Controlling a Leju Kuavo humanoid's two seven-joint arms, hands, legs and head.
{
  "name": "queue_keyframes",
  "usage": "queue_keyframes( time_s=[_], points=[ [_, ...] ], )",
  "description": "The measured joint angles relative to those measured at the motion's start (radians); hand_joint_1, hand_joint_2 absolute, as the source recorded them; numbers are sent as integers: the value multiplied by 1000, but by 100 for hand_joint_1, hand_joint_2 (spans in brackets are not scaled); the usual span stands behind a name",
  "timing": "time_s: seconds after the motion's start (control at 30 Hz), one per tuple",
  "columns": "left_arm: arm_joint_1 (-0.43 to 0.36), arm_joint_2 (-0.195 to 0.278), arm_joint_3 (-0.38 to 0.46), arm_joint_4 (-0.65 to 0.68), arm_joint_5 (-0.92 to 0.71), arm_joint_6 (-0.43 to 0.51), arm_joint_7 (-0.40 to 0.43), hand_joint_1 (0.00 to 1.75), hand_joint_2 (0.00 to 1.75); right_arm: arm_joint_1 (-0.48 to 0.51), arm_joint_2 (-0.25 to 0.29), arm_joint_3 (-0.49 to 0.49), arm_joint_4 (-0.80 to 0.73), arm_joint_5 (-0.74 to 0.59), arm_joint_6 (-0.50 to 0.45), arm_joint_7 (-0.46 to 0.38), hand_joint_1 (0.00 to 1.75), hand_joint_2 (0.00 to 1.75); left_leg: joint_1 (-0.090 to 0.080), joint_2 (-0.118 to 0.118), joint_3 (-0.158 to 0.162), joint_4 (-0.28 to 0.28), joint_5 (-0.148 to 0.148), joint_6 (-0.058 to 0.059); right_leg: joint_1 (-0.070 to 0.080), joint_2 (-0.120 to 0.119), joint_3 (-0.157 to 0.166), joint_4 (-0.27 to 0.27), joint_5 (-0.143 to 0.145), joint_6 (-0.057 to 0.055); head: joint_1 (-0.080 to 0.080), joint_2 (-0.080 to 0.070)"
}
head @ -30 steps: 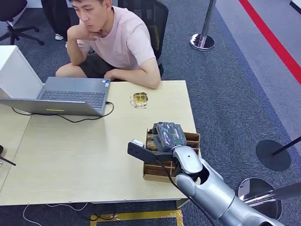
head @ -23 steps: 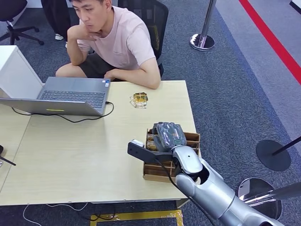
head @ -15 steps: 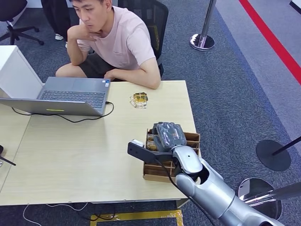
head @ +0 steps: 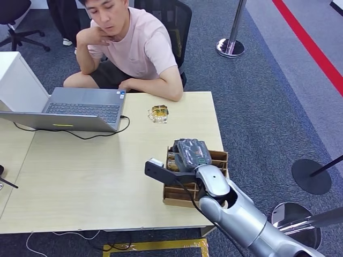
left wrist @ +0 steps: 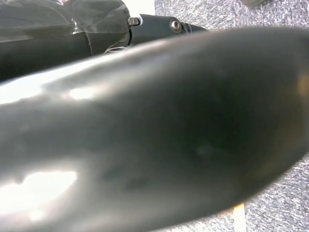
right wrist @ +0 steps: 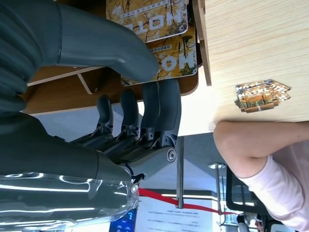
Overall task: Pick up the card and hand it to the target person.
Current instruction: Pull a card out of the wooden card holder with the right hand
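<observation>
The right hand (head: 190, 155) hovers over the box (head: 218, 158) at the desk (head: 101, 171) edge, fingers (right wrist: 160, 108) apart, holding nothing; cards (right wrist: 160, 29) lie in the box below its thumb; another card (head: 158, 113) rests near the person (head: 133, 48); a laptop (head: 76, 110) stands well apart.

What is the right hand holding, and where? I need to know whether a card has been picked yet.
Nothing yet: the right hand hovers over the wooden box, thumb and fingers apart above the cards.
</observation>
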Motion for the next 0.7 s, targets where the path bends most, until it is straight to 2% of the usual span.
queue_keyframes(
  time_s=[0.47, 0.7],
  points=[
    [0, 0, 0, 0, -4, 0, -1, 0, 0, 0, 0, 1, 8, -1, -2, 0, 110, 175, 0, 0, 0, 0, 0, 0, 0, 0, 0, 0, 0, 0, 0, 0],
    [0, 0, 0, 0, -3, -6, -10, 0, 0, 0, 0, 1, 9, -1, -2, 0, 106, 175, 0, 0, 0, 0, 0, 0, 0, 0, 0, 0, 0, 0, 0, 0]
  ],
)
